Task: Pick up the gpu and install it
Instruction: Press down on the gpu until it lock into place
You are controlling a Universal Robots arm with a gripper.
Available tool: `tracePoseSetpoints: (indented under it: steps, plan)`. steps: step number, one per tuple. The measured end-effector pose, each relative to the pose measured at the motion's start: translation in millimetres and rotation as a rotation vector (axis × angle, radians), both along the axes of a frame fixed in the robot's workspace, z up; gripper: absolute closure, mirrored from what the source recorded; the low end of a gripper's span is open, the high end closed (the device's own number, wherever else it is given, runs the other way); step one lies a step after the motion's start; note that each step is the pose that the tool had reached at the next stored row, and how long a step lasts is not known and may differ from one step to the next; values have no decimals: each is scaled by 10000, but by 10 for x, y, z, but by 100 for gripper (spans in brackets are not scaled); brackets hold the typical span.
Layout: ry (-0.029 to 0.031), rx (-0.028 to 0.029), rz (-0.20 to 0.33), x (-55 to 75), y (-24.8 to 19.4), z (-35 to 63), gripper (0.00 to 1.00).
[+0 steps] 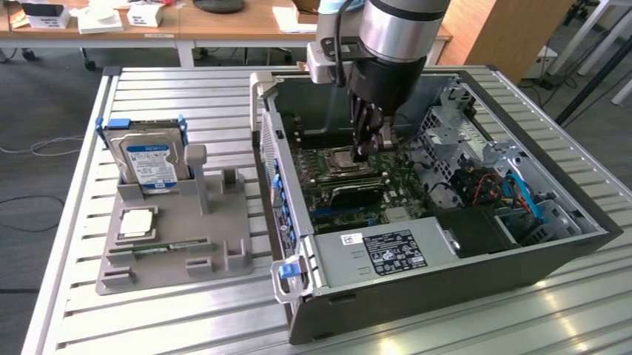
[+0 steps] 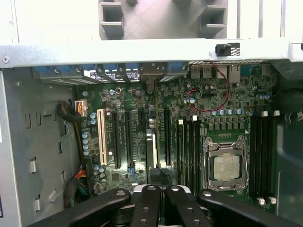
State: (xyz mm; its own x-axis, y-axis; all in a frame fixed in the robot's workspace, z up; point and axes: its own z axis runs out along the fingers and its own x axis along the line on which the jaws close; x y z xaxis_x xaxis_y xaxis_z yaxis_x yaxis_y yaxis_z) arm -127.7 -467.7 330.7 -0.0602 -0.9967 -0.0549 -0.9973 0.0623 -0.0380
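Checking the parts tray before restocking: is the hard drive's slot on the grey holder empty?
No, the silver blue-labelled hard drive stands upright in the grey holder beside the computer case.

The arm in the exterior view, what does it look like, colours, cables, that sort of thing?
The arm is a thick silver-grey cylinder with a darker band near its top. Below it sits a black wrist section that narrows into a black end effector with slim dark fingers. A light grey box is mounted on the side, and a black cable runs down beside it. No markings can be read.
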Motion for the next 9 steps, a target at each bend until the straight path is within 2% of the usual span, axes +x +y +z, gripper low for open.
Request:
tracePoseSetpoints:
  steps: [9]
  plan:
    - [1,5,0,0,0,-116,89]
